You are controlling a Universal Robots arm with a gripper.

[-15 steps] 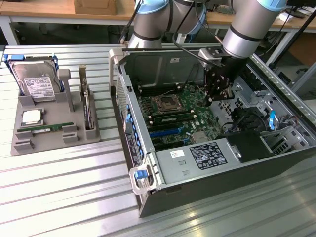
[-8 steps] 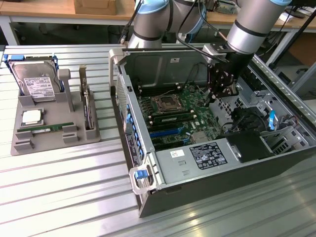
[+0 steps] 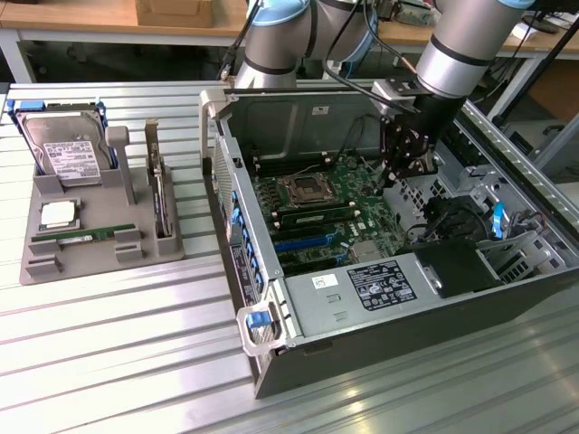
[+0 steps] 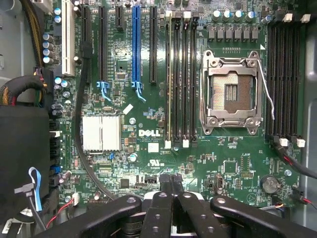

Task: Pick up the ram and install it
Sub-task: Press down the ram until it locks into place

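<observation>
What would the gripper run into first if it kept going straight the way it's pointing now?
Most likely the green motherboard inside the open computer case. The shut gripper points down at it, at bare board beside the empty CPU socket. How far above it hangs is unclear.

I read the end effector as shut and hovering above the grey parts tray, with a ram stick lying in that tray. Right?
Not quite. The end effector is shut, but it hovers above the motherboard inside the computer case, not the grey parts tray; the exterior view shows it. The ram does lie in that tray.
</observation>
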